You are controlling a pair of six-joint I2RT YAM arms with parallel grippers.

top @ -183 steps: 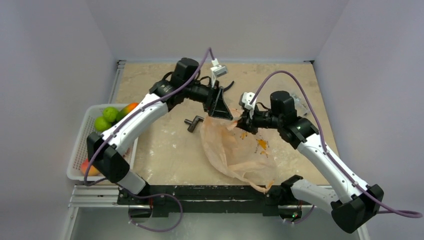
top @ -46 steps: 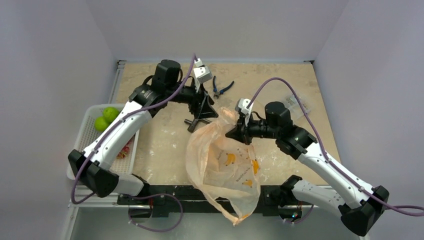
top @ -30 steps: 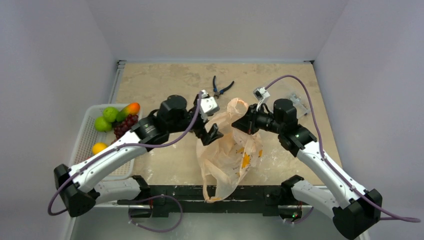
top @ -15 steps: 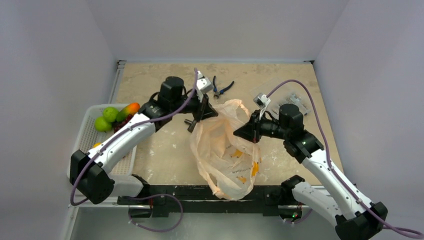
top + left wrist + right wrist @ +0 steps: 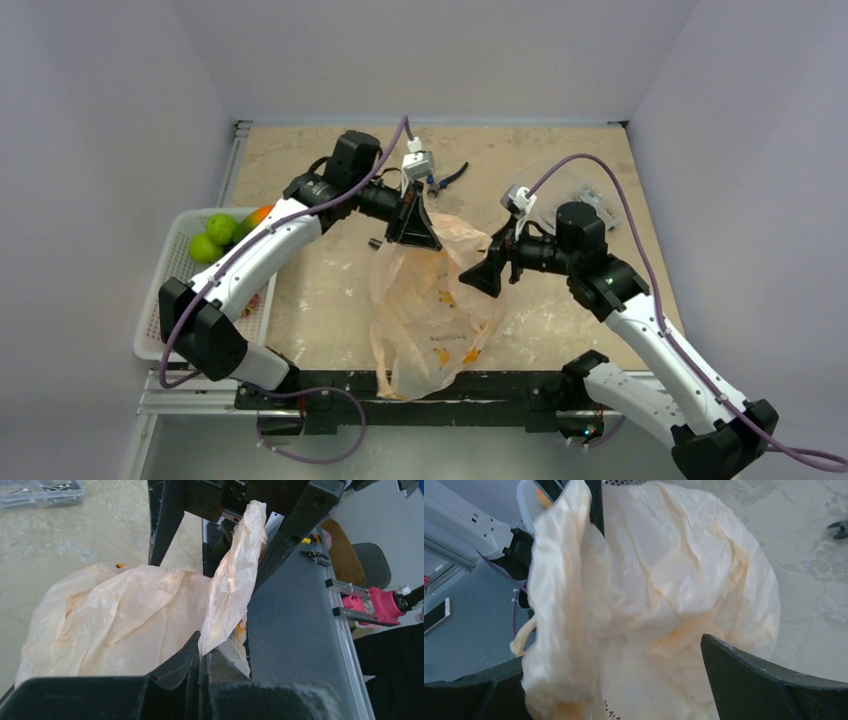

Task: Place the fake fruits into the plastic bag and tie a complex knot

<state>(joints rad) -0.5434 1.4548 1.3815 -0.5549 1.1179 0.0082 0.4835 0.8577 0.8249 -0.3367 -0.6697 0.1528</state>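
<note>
The plastic bag (image 5: pixel 430 305) is a pale peach, crinkly sheet that hangs between the arms and spills over the table's front edge. My left gripper (image 5: pixel 414 230) is shut on a strip of the bag's upper edge (image 5: pixel 232 580), which rises from its fingertips (image 5: pixel 202 650). My right gripper (image 5: pixel 484 272) is open, and the bag (image 5: pixel 664 575) lies loose between its spread fingers (image 5: pixel 744 675). The fake fruits, two green ones (image 5: pixel 213 237) and a mango (image 5: pixel 259 214), lie in the white basket (image 5: pixel 160 320) on the left. The knot is out of view.
Blue-handled pliers (image 5: pixel 450 175) lie at the back, past the left gripper. A clear plastic box (image 5: pixel 592 196) sits at the back right. A small dark part (image 5: pixel 375 242) lies beside the bag. Grey walls close in the table on three sides.
The left gripper closed on the bag's edge and moved slightly toward the front of the table. The right gripper let go of the bag and opened. The bag sagged lower over the front edge.
</note>
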